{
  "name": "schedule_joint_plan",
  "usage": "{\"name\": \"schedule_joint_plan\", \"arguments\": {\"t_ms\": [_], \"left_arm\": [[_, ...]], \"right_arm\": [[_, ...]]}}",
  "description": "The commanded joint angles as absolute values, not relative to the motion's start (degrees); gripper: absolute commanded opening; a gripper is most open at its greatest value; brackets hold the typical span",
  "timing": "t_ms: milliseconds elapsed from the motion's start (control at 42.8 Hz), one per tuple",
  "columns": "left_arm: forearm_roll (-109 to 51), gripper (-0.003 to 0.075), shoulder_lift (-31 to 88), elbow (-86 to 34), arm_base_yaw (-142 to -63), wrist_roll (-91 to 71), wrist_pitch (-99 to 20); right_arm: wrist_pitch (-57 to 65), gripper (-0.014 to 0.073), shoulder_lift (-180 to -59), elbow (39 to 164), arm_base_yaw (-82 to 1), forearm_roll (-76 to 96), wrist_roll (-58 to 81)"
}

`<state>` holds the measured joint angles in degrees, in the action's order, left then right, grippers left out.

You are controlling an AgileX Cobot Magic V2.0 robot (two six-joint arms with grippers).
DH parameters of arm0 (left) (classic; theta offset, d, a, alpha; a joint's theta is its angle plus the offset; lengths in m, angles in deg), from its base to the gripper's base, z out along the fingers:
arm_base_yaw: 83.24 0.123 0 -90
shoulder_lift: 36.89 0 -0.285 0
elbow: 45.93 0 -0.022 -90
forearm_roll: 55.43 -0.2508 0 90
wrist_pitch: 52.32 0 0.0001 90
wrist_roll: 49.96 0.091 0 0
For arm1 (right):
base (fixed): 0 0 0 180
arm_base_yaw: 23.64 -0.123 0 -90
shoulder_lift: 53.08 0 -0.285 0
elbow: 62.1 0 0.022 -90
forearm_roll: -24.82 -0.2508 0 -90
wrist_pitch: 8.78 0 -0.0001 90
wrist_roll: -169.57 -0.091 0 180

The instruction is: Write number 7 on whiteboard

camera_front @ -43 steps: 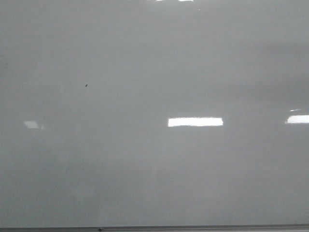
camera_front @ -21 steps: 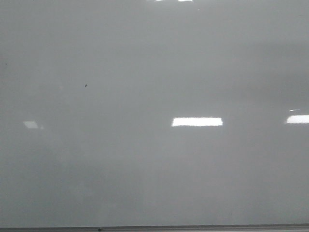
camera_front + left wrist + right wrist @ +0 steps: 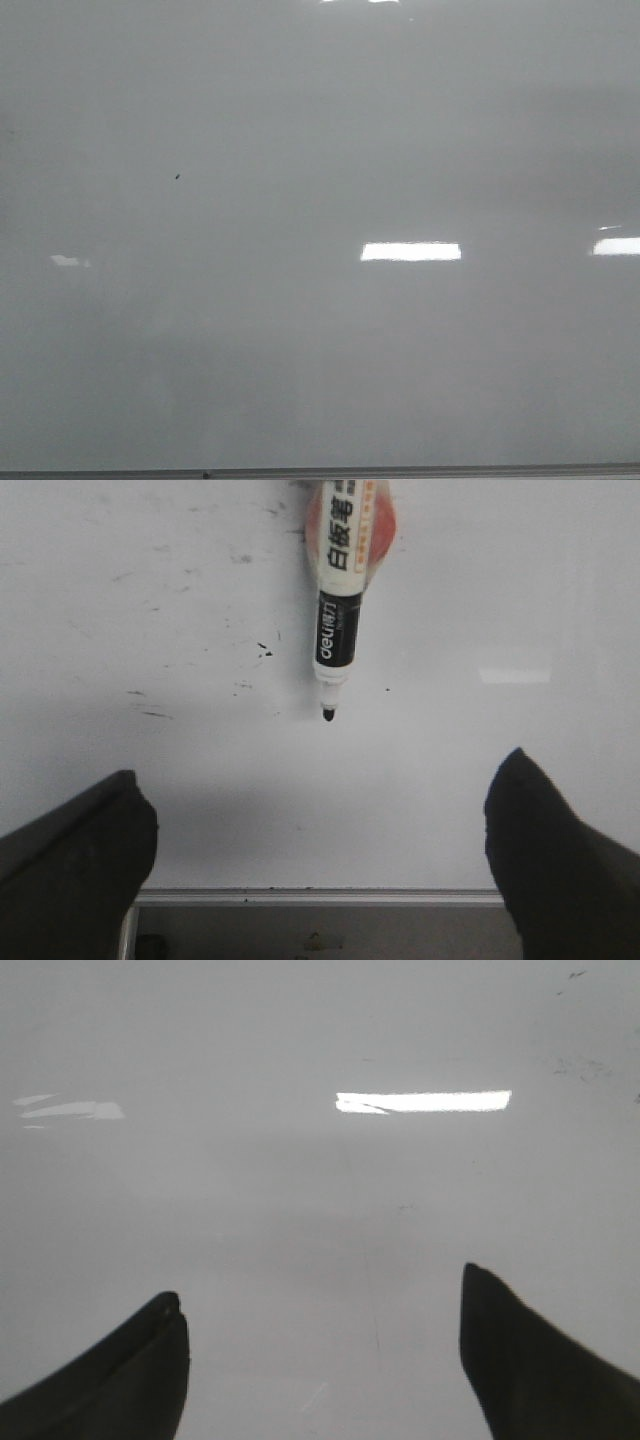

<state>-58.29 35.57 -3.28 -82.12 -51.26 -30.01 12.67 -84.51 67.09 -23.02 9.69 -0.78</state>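
The whiteboard (image 3: 320, 330) fills the front view; no number 7 shows on it in any view. In the left wrist view a white marker (image 3: 338, 590) with a black band lies against the whiteboard (image 3: 150, 600), its bare black tip (image 3: 328, 714) pointing toward my left gripper (image 3: 320, 770). That gripper is open and empty. My right gripper (image 3: 320, 1285) is open and empty over bare whiteboard (image 3: 300, 1190). Neither gripper shows in the front view.
A tiny black speck (image 3: 178, 177) sits on the board's left part. The grey metal bottom edge (image 3: 400, 471) also shows in the left wrist view (image 3: 320, 895). Something orange (image 3: 380, 520) sits behind the marker's body. Old smudges (image 3: 265, 650) lie beside the marker.
The bright reflection at the middle of the board has shortened slightly from its left end. Nothing else in the front view has moved.
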Motion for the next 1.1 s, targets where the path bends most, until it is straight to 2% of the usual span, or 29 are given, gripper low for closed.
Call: {"name": "schedule_joint_plan", "arguments": {"t_ms": [0,187,327,584,817,957,1074], "left_arm": [[-58.32,0.0627,40.17,-6.11,-82.09,-51.48,-37.24],[-58.54,0.0624,47.63,-6.46,-82.19,-51.48,-47.5],[-62.3,0.0581,52.1,-6.46,-82.76,-51.48,-55.24],[-64.29,0.0387,56.45,-6.46,-82.76,-51.48,-62.94],[-64.29,0.0079,56.62,-6.46,-82.76,-51.48,-64.05],[-64.01,0.0045,54.31,-6.46,-82.76,-51.61,-61.86],[-61.15,0.0045,48.5,-6.61,-82.76,-51.75,-53.38]], "right_arm": [[8.32,0.058,-85.19,69.09,-22.79,9.21,-0.67],[8.32,0.058,-85.19,69.09,-22.79,9.21,-0.67],[8.32,0.058,-85.19,69.09,-22.79,9.21,-0.67],[8.32,0.058,-85.19,69.09,-22.79,9.21,-0.67],[8.32,0.058,-85.19,69.09,-22.79,9.21,-0.67],[8.28,0.058,-85.19,69.09,-22.79,9.21,-0.67],[8.28,0.058,-85.19,69.09,-22.79,9.21,-0.67]]}}
